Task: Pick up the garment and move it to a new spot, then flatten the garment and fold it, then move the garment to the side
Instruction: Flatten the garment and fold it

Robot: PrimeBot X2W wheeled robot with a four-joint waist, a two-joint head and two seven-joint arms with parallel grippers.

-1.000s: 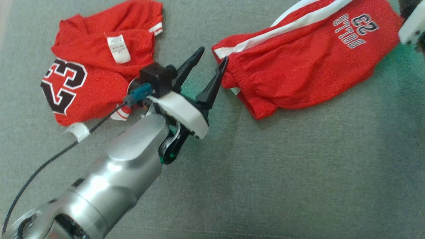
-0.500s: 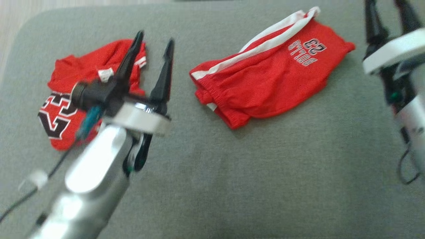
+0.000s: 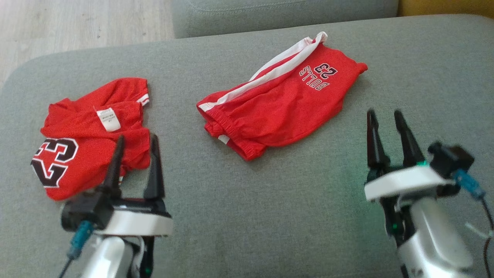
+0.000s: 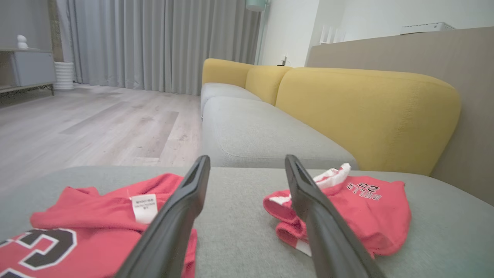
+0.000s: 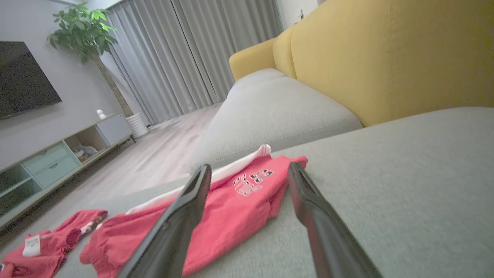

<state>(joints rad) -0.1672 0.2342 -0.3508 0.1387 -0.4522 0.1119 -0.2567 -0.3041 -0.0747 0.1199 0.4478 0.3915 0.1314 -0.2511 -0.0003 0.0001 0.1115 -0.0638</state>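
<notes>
Red shorts [image 3: 278, 108] with a white side stripe and "BULLS 23" print lie folded at the middle of the grey sofa seat [image 3: 270, 216]. They also appear in the wrist views [image 4: 366, 216] [image 5: 231, 216]. A crumpled red jersey [image 3: 85, 127] [image 4: 92, 216] [image 5: 42, 255] with a black "23" and a white label lies at the left. My left gripper [image 3: 137, 136] [image 4: 247, 158] stands open at the jersey's near right edge, holding nothing. My right gripper [image 3: 384, 112] [image 5: 250, 166] stands open and empty to the right of the shorts, apart from them.
Beyond the seat is another grey cushion [image 3: 278, 15] with yellow back cushions [image 4: 366, 112]. Wooden floor [image 3: 77, 27] lies past the seat's far left edge. Bare grey cushion stretches in front of both garments and to the right.
The head camera has pulled back. My left gripper has drawn away from the shorts' waistband to the near left. My right gripper has come up into view at the right. Both garments lie as before.
</notes>
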